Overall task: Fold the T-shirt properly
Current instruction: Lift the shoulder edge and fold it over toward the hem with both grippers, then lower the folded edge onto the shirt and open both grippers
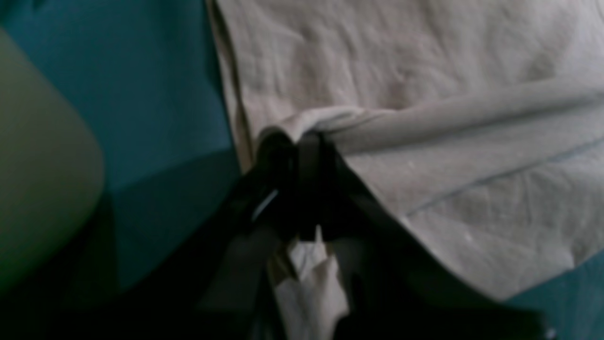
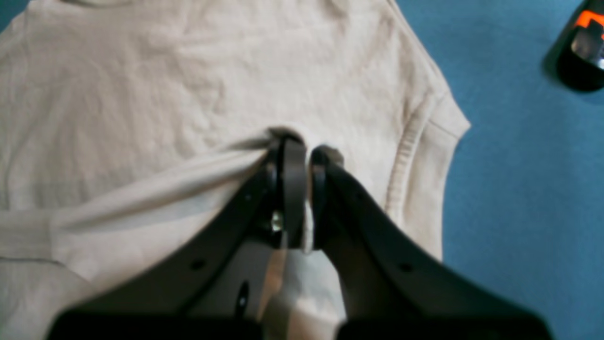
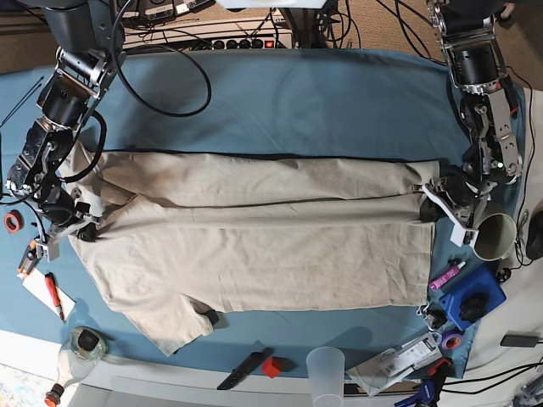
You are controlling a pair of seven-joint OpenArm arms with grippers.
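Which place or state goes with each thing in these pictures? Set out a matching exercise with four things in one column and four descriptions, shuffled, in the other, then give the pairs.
Things:
1. T-shirt
2. left gripper
3. table cloth
4. clear plastic cup

Descriptions:
A. blue-teal, spread under everything
B. stands at the table's near edge
C. beige, lying flat, partly folded lengthwise
D. shut on a fold of fabric

Pairs: 1-C, 2-D, 3-A, 4-B
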